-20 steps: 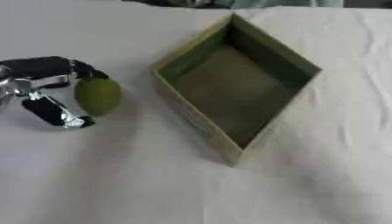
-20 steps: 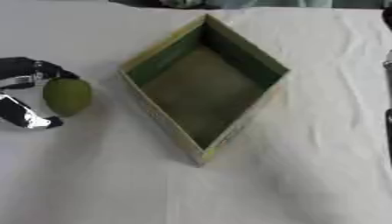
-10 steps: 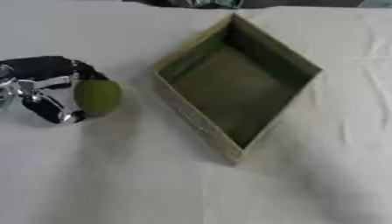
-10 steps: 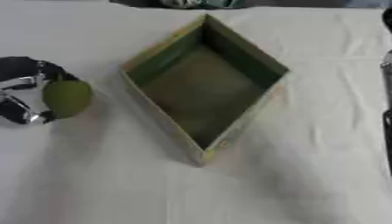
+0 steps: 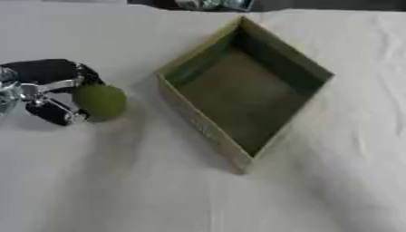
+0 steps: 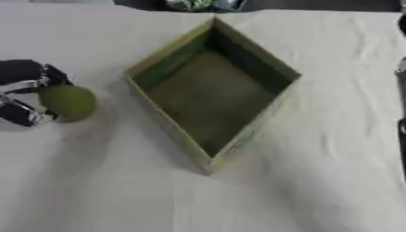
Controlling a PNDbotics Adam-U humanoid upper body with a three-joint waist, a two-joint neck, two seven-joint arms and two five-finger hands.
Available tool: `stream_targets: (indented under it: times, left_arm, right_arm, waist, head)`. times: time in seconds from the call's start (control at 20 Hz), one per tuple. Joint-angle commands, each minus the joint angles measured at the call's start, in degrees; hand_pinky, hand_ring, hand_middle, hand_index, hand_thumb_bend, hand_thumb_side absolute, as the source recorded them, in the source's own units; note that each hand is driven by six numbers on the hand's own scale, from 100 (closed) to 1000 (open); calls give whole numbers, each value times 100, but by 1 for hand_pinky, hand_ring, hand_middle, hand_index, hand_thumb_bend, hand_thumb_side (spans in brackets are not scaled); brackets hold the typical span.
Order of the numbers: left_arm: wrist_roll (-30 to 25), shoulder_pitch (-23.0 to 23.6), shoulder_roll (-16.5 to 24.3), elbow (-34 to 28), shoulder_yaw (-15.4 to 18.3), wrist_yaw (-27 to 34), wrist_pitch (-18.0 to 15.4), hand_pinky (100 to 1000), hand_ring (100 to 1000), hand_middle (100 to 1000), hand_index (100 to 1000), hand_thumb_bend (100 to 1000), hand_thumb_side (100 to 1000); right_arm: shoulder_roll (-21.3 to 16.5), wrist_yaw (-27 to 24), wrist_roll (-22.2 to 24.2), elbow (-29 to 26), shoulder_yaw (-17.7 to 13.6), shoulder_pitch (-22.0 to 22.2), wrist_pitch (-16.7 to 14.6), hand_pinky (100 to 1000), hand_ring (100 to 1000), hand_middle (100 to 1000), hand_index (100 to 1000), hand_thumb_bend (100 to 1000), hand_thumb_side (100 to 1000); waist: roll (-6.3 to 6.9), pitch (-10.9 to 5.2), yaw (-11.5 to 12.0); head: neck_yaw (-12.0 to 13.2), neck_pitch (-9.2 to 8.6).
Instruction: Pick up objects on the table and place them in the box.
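Note:
A round green fruit [image 5: 100, 102] sits at the table's left side, between the fingers of my left hand [image 5: 44, 90]. Black fingers curl over its upper left and a silver-tipped thumb [image 5: 54, 113] closes in from below, so the hand is shut on it. I cannot tell whether the fruit touches the cloth. The open olive cardboard box [image 5: 202, 129] stands in the middle, turned like a diamond, with nothing inside. Its nearest wall is a short way to the right of the fruit. A dark sliver of my right arm [image 6: 401, 131] shows at the right edge.
A white cloth [image 5: 142, 190] covers the table, with wrinkles at the right. Something shiny [image 5: 212, 3] lies at the far edge behind the box.
The thumb below the fruit has drawn in closer to it. The fruit and the box have stayed where they were.

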Motion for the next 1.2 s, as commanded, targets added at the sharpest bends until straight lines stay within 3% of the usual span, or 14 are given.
stream_targets:
  times: [0.05,0.15,0.45,0.75,1.05,1.2]
  left_arm:
    - [225,-106,105,-260,100,-120,32,438,609,578,751,221,100]
    - [417,-101,114,-413,150,-158,67,375,576,552,723,223,100]
    - [976,-118,178,-1028,312,-243,85,313,545,518,694,267,100]
    - [1535,-243,196,-1508,402,-505,160,282,529,504,686,295,100]
    - [2086,-445,94,-1702,300,-768,123,295,530,505,686,410,100]
    - [2340,-589,-71,-1716,242,-938,94,294,528,503,683,434,100]
  right_arm:
    - [-63,-75,39,-93,-8,-32,-9,807,606,557,773,100,470]
    - [-60,-92,51,-93,-9,-22,-7,807,606,556,773,100,470]
    - [-74,-138,48,-93,-32,-7,-19,806,605,555,773,100,470]
    - [-124,-130,-4,-93,-89,-28,-48,802,606,556,772,100,440]
    - [-185,-100,-82,-93,-145,-81,-86,796,606,558,771,100,398]
    - [-254,-64,-136,-93,-187,-159,-134,791,608,561,770,100,316]
  waist:
    - [3,-141,3]
    - [-1,-147,3]
    - [-10,-168,11]
    - [-15,-195,6]
    - [-17,-222,-26]
    - [-25,-239,-73]
  head:
    - [2,-50]
    - [-6,-47]
    - [-24,-33]
    - [-11,-9]
    - [23,-8]
    - [75,3]
